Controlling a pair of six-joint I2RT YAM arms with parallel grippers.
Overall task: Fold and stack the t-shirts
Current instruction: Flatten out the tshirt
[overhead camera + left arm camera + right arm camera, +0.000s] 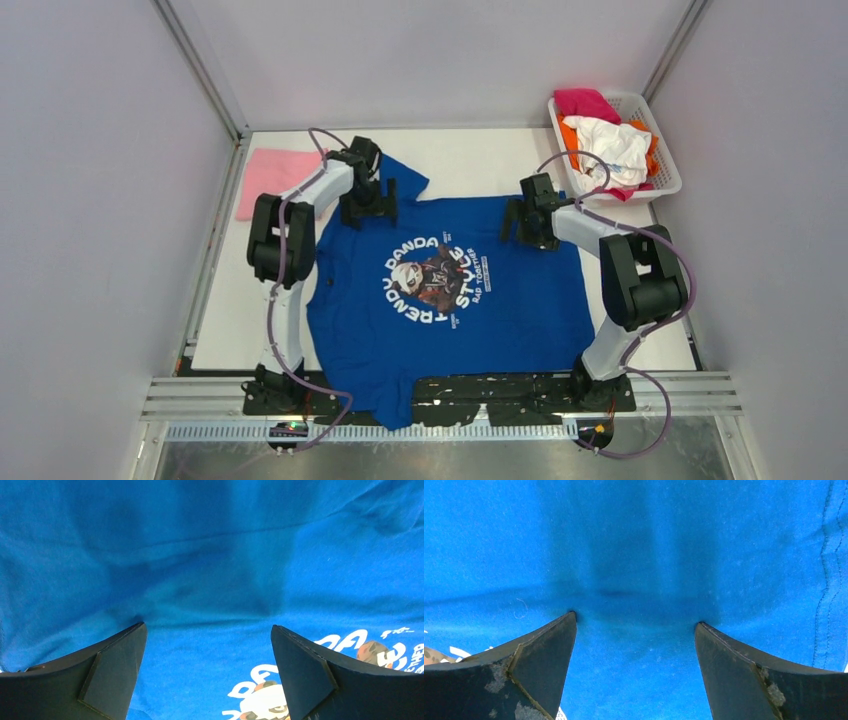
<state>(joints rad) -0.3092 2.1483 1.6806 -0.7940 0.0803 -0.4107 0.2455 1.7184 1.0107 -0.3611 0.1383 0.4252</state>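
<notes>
As we look down, left tool (207, 627): jaws spread wide, tips on the blue t-shirt (450, 300), nothing pinched.
Our right tool (635, 617): equally wide, tips pressing the same cloth.
Blue t-shirt: flat on the counter (480, 155), under both tools, its print between them.
Pink t-shirt (272, 180): folded, left of the left tool.

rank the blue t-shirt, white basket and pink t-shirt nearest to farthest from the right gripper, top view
1. blue t-shirt, directly under the right gripper
2. white basket, far right corner
3. pink t-shirt, far left side
</notes>
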